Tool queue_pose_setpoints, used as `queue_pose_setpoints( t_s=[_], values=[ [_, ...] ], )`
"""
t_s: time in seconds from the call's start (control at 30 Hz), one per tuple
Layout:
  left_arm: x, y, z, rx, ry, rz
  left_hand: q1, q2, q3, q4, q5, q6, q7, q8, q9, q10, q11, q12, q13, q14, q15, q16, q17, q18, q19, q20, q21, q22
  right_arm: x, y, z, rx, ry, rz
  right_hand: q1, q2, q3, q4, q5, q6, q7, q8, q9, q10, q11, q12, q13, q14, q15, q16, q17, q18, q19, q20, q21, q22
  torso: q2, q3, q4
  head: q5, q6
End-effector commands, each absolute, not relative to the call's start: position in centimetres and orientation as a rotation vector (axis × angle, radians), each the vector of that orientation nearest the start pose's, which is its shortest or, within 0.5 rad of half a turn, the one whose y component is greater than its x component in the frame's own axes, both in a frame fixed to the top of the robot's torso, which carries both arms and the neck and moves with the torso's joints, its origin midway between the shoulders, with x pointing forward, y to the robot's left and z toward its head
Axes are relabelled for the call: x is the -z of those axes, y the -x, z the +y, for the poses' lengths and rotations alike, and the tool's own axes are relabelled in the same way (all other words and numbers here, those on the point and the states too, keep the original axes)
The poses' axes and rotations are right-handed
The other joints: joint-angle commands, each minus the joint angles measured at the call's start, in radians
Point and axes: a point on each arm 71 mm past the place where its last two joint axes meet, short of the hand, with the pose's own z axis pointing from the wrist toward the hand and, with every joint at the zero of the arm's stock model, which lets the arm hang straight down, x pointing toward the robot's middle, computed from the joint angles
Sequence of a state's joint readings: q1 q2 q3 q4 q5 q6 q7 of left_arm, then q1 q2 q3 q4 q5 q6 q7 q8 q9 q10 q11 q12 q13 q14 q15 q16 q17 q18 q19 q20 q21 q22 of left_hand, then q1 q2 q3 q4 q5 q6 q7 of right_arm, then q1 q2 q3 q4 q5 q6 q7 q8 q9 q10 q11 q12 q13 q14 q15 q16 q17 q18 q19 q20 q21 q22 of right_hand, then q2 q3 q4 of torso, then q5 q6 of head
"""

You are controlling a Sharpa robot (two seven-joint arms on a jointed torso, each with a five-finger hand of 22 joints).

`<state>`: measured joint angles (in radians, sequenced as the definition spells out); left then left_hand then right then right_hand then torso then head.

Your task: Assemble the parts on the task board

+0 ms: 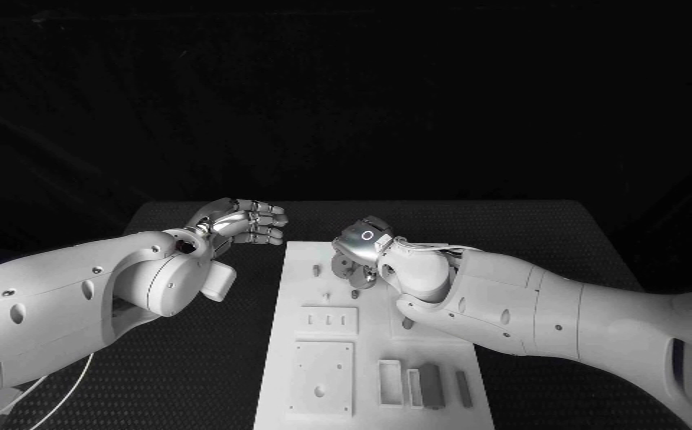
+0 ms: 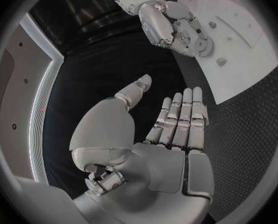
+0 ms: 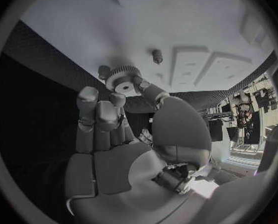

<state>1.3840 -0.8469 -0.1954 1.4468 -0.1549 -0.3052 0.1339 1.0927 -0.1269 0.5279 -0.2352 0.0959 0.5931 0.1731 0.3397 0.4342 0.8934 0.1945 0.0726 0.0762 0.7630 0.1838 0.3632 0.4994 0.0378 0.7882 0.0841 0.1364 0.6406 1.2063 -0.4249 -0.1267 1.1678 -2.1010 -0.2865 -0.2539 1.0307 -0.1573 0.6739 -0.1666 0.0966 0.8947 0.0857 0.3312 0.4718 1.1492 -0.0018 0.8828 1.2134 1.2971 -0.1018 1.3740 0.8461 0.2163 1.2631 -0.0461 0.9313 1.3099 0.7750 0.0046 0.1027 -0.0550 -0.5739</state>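
Black table carries the white task board, lying flat at its middle. Dark textured tabletop shows on both sides of the board and beyond its far edge.

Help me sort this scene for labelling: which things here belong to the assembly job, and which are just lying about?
Job:
- board
- gear, pinched by the right hand
- peg on the board
- blocks at the board's near end
- plates on the board

Lying about:
- table
- left hand, off the board and holding nothing
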Motion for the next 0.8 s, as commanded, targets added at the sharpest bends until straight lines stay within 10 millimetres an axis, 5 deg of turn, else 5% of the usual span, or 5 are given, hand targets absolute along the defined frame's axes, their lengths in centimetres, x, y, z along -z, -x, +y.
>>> queue_pose_setpoints(
  t_s=[0.03, 0.8],
  values=[
    [15.9, -51.5, 23.4, 1.244, 0.969, 1.653, 0.001, -0.005, 0.000, 0.008, -0.004, 0.004, 0.054, -0.001, -0.001, -0.003, -0.001, -0.004, -0.001, 0.001, 0.007, -0.007, 0.001, 0.015, 0.001, 0.005, -0.006, 0.001, 22.4, -52.2, -7.9, -0.263, 0.756, 1.433, -0.002, -0.010, 0.005, 0.000, 0.005, 0.052, 0.026, 0.001, 0.002, 0.007, 0.001, 0.002, -0.002, 0.000, -0.008, 0.006, 0.002, 0.045, 0.004, -0.006, 0.006, 0.017, 0.001, 0.0008, -0.0004, 0.001, -0.001],
    [15.9, -51.4, 23.5, 1.241, 0.972, 1.652, 0.001, -0.006, 0.000, 0.009, -0.004, 0.004, 0.054, -0.001, -0.002, -0.003, -0.001, -0.004, -0.001, 0.001, 0.007, -0.007, 0.002, 0.015, 0.001, 0.005, -0.007, 0.001, 23.0, -52.6, -9.0, -0.285, 0.724, 1.509, -0.005, -0.044, 0.010, 0.022, 0.005, 0.013, 0.039, -0.029, -0.007, -0.004, 0.013, 0.000, -0.009, -0.002, 0.004, 0.005, 0.003, 0.045, 0.001, -0.008, 0.002, 0.015, 0.000, 0.0002, -0.0017, 0.004, -0.005]
  ],
)
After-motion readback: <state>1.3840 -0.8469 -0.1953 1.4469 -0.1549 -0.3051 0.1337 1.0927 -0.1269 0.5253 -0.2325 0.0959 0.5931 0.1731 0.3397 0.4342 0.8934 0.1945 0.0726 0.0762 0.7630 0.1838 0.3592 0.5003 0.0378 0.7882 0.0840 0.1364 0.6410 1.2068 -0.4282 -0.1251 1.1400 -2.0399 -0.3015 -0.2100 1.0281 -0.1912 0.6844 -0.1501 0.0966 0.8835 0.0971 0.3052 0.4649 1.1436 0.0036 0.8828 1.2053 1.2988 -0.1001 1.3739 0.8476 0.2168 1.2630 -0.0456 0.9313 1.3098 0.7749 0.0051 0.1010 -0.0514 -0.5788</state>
